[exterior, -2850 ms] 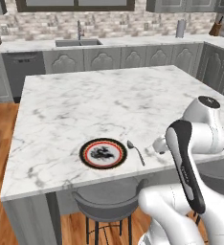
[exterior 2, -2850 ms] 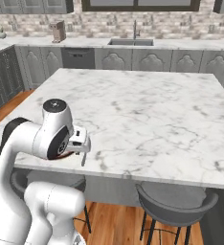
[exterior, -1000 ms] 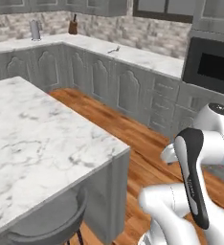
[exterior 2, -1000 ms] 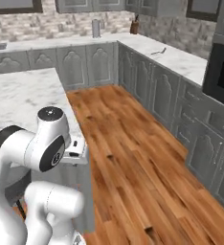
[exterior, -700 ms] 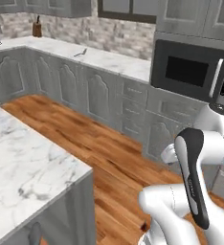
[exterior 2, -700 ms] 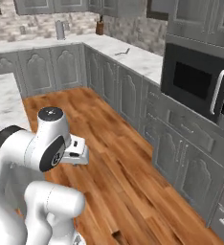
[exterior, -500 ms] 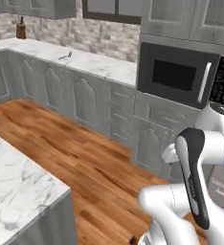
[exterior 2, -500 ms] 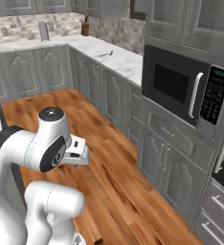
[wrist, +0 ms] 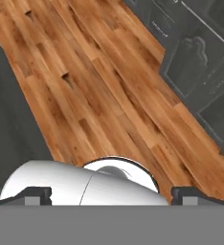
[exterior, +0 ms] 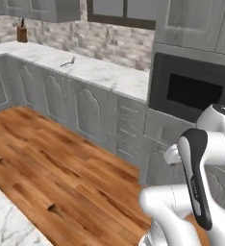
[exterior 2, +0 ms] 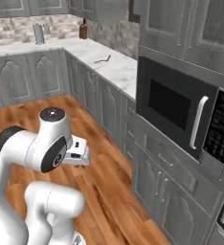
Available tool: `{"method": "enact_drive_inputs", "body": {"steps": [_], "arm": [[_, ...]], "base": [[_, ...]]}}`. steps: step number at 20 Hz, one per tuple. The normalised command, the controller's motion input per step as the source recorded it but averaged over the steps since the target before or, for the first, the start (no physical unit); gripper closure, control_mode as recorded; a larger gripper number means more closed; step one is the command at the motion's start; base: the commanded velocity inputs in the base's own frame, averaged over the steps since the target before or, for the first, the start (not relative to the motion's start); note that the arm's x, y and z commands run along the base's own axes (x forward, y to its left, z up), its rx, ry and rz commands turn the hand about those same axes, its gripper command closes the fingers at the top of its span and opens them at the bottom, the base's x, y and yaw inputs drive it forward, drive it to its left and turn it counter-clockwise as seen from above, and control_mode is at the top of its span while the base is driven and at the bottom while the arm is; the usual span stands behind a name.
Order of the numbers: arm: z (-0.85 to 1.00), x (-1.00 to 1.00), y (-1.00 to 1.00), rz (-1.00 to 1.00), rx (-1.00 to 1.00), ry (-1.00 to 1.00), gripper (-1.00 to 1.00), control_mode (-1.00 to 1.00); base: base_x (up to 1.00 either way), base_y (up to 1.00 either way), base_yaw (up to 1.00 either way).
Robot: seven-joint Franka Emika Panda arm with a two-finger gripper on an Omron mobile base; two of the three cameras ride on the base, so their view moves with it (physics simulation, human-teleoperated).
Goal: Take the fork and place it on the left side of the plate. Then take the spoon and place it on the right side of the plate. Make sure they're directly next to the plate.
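**While the jaws gape, a utensil lies on the counter**

Where the counter (exterior: 100,72) runs along the wall, a slim grey utensil (exterior: 68,62) lies flat, left of the microwave (exterior: 193,91). Its head is too small to tell tines from bowl. The gripper (wrist: 111,194) is spread wide, empty, above the wood floor (wrist: 109,95).

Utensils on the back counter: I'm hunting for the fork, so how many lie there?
1: a small grey utensil lies on the counter left of the microwave; too small to tell fork from spoon.

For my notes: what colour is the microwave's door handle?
Silver-grey handle, clearest in the right base view.
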Motion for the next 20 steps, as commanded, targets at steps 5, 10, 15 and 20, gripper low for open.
{"method": "enact_drive_inputs", "body": {"steps": [5,10,15,20], "arm": [[0.00,0.00,0.00,0.00,0.00,0.00,-1.00,1.00],[0.00,0.00,0.00,0.00,0.00,0.00,-1.00,1.00],[0.00,0.00,0.00,0.00,0.00,0.00,-1.00,1.00],[0.00,0.00,0.00,0.00,0.00,0.00,-1.00,1.00]], "base": [[0.99,-0.24,0.33],[0.97,-0.24,0.35],[0.95,-0.05,0.13],[1.00,0.01,-0.02]]}}
